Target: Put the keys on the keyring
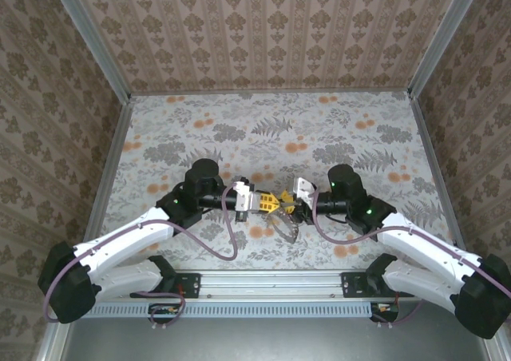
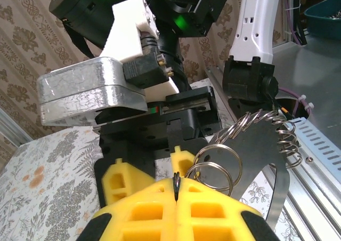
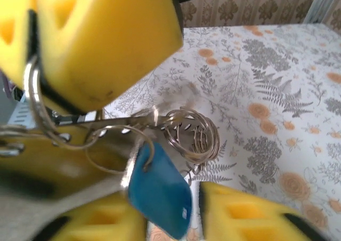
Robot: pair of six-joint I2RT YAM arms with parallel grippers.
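**Item 1: L gripper** (image 1: pixel 270 202). Sits at table centre, tip to tip w/ the R gripper. Yellow pads (image 2: pixel 138 209) are pressed together. L wrist view shows a thin dark sliver caught in the seam. R wrist view shows a wire loop (image 3: pixel 33 97) coming out from btwn those pads, so the pinch is on a ring wire.

**Item 2: R gripper** (image 1: pixel 289 209). Faces item 1. Its pads (image 3: pixel 256 214) stand a little apart w/ the blue key head in the gap. Cannot tell if they press it or just flank it.

**Item 3: keyring** (image 2: pixel 214 166). Bunch of thin split wire rings, some stacked like a coil. Held up off the table btwn the two grippers, just beyond the L pads. The rings are strung along a curved flat grey metal strip (image 2: pixel 264 166), which hangs down toward the near rail in the top view.

**Item 4: blue key** (image 3: pixel 160 193). Blue head tilted, close to the lens and blurred. It hangs below the ring coil, right by the R pads. Attachment pt not legible.

**Item 5: table** (image 1: pixel 263 129). Floral-print cover, grey leaves w/ orange blooms.
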